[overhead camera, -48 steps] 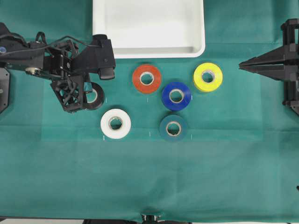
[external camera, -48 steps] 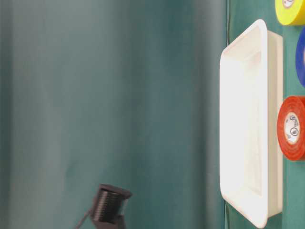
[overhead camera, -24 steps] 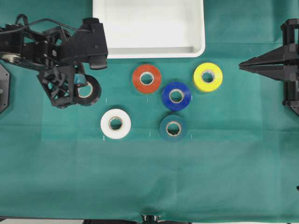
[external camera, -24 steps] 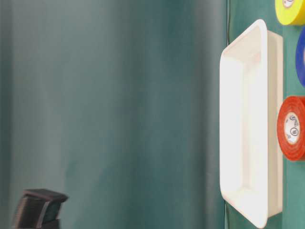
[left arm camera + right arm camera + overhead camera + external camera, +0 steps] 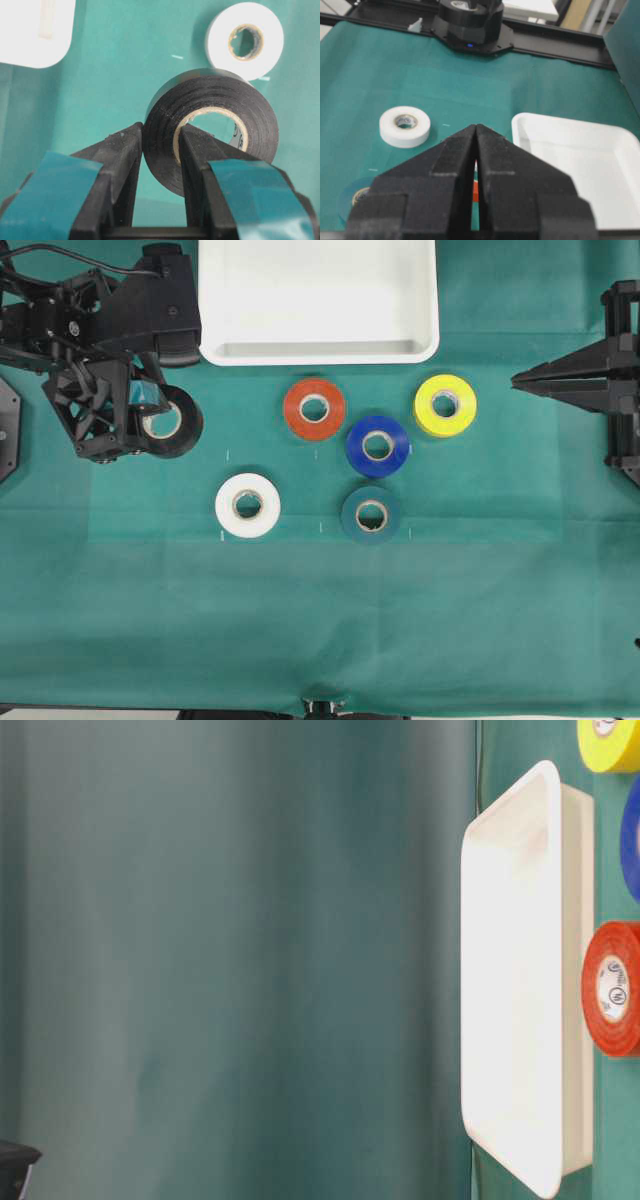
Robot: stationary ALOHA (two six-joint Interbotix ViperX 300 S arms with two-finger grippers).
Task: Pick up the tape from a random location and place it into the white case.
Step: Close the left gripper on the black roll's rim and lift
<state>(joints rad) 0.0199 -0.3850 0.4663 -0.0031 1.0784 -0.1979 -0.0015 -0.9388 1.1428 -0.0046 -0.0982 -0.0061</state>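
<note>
Now, the tabletop (image 5: 300, 620) wears a green cloth edge to edge, a teal curtain behind. The white case (image 5: 318, 348) sits at the middle of the far edge. Near the far-left corner, the left gripper (image 5: 161, 150) has its fingers (image 5: 120, 165) clamped across the wall of the tape (image 5: 220, 107), one inside the core; the roll tilts, its hole facing partly upward. The right gripper (image 5: 475, 145) hangs at the right edge, fingers pressed together, holding nothing.

Worktop (image 5: 300, 620), covered in green cloth. Laid on it: white case (image 5: 318, 348) at the far edge; red roll (image 5: 314, 408), blue roll (image 5: 377, 446), dark teal roll (image 5: 371, 514), yellow roll (image 5: 445, 404) and white roll (image 5: 247, 504), all toward the right pincer's (image 5: 518, 381) side of the left pincer (image 5: 135, 420).
</note>
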